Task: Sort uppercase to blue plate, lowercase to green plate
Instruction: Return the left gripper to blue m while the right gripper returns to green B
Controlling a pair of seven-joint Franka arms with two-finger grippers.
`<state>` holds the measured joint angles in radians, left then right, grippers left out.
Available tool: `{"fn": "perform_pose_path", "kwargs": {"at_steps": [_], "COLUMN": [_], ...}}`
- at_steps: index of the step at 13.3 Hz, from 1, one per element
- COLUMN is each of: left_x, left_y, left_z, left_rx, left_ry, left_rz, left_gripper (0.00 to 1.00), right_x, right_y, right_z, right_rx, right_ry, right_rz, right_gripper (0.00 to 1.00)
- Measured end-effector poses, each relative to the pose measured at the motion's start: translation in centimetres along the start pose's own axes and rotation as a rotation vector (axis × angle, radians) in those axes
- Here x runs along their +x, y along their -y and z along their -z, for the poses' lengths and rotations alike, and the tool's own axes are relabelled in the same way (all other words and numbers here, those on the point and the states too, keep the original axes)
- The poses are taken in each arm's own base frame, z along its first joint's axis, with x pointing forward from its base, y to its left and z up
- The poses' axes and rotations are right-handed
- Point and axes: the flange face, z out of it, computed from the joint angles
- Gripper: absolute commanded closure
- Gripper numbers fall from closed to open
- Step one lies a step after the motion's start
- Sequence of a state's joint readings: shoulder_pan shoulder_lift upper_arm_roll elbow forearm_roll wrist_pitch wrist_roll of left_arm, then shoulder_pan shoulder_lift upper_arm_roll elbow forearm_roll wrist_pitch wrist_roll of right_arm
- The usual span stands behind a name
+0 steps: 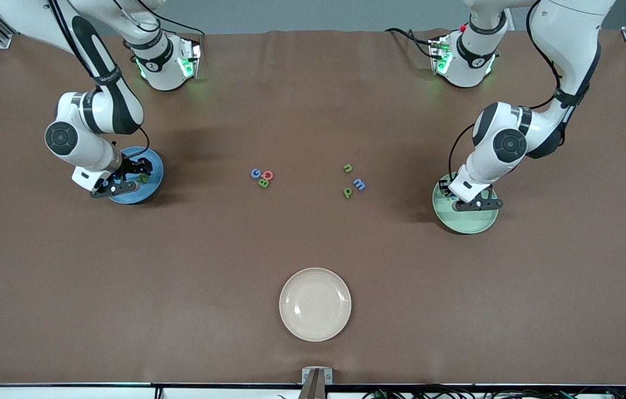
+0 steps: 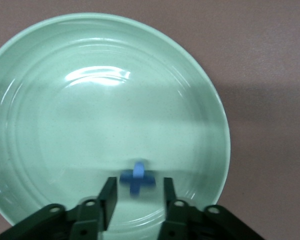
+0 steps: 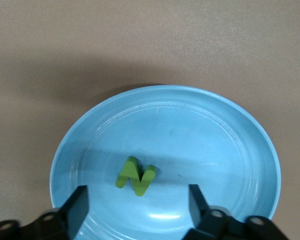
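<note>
right gripper [image 3: 135, 200] over blue plate [image 1: 153, 183], fingers wide, green N [image 3: 135, 176] lies in it | left gripper [image 2: 137, 197] over green plate [image 1: 471, 224], fingers narrowly apart around blue x [image 2: 137, 179], not touching | G, Q, B [image 1: 262, 177] and n, m, p [image 1: 348, 192] on table middle

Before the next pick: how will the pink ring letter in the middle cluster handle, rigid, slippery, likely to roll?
The pink Q looks like thin foam, so probably light and slightly squashy. It lies flat on the brown table, so it should slide, not roll. It touches the blue G and green B; a push likely drags them along.
</note>
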<state>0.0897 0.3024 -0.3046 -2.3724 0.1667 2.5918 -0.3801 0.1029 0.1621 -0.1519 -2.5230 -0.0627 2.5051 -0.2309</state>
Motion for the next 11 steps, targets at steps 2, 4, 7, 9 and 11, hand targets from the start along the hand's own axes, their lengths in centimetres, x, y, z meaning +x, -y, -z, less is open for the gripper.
{"fn": "perform_pose_path", "kwargs": {"at_steps": [2, 4, 7, 9, 11], "left_x": [0.2, 0.2, -0.9, -2.1, -3.4], "left_y": [-0.6, -3.0, -8.9, -12.5, -16.0], "left_z": [0.8, 2.4, 4.5, 5.1, 5.0], "left_rx": [-0.004, -0.017, -0.051, -0.068, -0.080], "left_ry": [-0.021, -0.053, -0.089, -0.097, -0.092], "left_rz": [-0.011, -0.035, -0.055, -0.060, -0.078], "left_gripper": [0.01, 0.01, 0.01, 0.01, 0.01], "right_x": [0.1, 0.4, 2.1, 3.0, 3.5], "right_y": [0.1, 0.9, 7.7, 15.1, 21.3], "right_z": [0.1, 0.6, 1.6, 2.5, 4.0], "right_rx": [0.000, -0.001, -0.026, -0.046, -0.039], "right_ry": [0.001, -0.003, -0.024, -0.056, -0.100], "right_rz": [0.000, -0.020, -0.120, -0.192, -0.260], "right_gripper": [0.01, 0.01, 0.00, 0.00, 0.00]}}
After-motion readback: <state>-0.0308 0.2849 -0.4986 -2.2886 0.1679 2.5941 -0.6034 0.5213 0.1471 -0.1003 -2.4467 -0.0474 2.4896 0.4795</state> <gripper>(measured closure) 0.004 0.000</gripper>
